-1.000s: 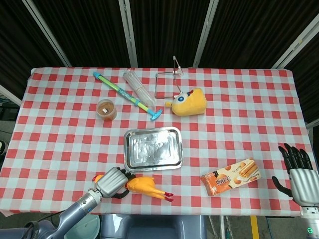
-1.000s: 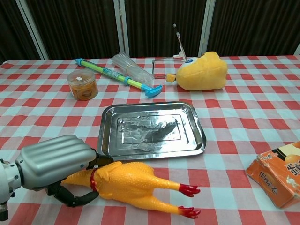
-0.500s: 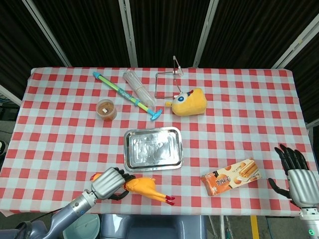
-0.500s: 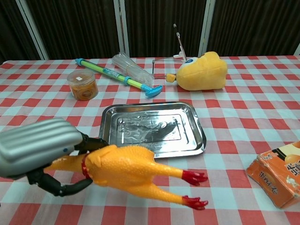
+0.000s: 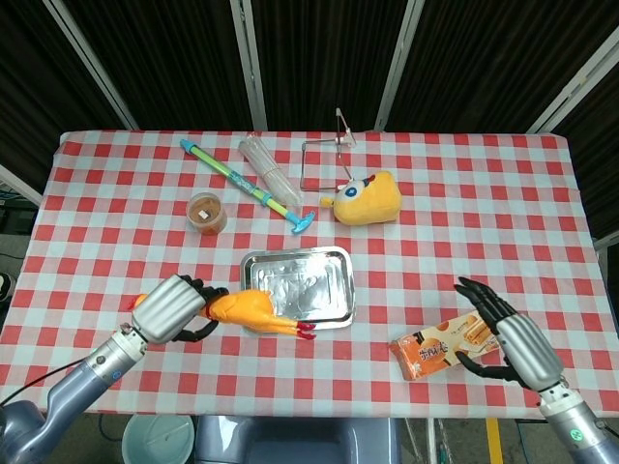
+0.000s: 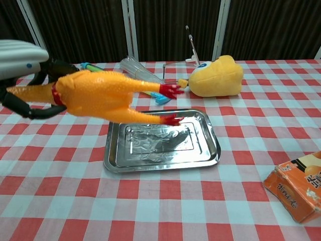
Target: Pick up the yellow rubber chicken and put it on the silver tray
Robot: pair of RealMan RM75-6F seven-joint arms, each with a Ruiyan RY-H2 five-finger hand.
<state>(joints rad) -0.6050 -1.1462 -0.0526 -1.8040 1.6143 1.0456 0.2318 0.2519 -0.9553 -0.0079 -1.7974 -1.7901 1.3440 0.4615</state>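
Yellow rubber chicken (image 5: 247,309) grasped by its neck end in left hand (image 5: 172,307), held clear of worktop, feet over silver tray (image 5: 334,263) near edge. Transport step; next: carry rightward and up toward right hand. Right hand (image 5: 508,336) empty, fingers spread.

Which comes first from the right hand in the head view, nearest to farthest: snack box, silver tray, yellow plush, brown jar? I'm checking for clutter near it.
1. Snack box, beside the right hand.
2. Silver tray, table centre.
3. Yellow plush, behind the tray.
4. Brown jar, far left.
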